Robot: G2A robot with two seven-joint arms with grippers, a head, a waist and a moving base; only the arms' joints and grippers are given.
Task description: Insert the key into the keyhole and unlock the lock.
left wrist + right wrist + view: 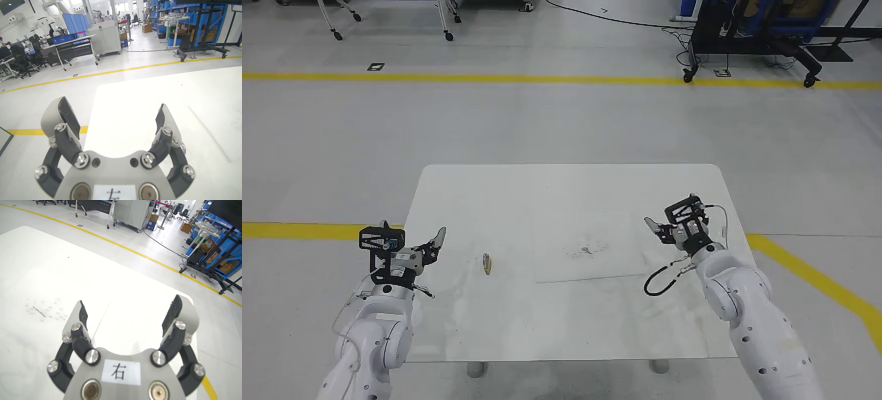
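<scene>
A small brass-coloured object [487, 263], which may be the lock or the key, lies on the white table [562, 200] left of centre; it is too small to tell which. My left gripper [432, 243] hovers at the table's left edge, a short way left of that object, open with nothing between its fingers [113, 106]. A shiny metal bit [183, 147] peeks out beside one left finger; I cannot tell what it is. My right gripper [674, 215] is over the table's right side, also open and holding nothing [129, 302].
Grey scuff marks [587, 248] [43, 311] stain the table's middle. A faint seam [592, 278] crosses the tabletop. Yellow floor tape [542, 78] runs behind the table, with a black wheeled rack [752, 40] at the back right.
</scene>
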